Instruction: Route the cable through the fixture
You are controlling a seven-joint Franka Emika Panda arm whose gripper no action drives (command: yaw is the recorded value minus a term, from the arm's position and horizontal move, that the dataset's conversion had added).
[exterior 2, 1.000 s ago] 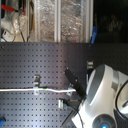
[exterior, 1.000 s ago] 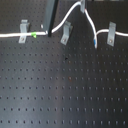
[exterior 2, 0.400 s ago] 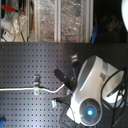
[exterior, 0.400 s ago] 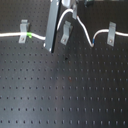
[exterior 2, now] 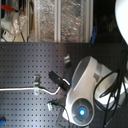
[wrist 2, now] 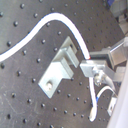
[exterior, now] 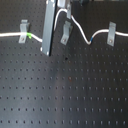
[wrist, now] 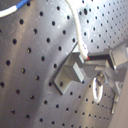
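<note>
On the black perforated breadboard, three small grey metal fixtures stood in a row in the first exterior view: one toward the first exterior view's left, one in the middle and one toward the first exterior view's right. The cable, a thin white cord, entered from the first exterior view's left edge, passed the left fixture, and carried a small bright green band just beside it. It rose behind the arm, dropped past the middle fixture, dipped to a small blue band and climbed to the right fixture.

In the second wrist view, the gripper was clamped on the cable just beside the middle fixture; the cord met the fingertips at a thin red mark. The first wrist view showed the same grip, with the cable arching to the fingertips above the fixture, and a blue band farther along the cord.

In the second exterior view, the arm's white body bore a glowing blue light, and the cable ran to a fixture. No brand, label or legible writing could be read in any view.
</note>
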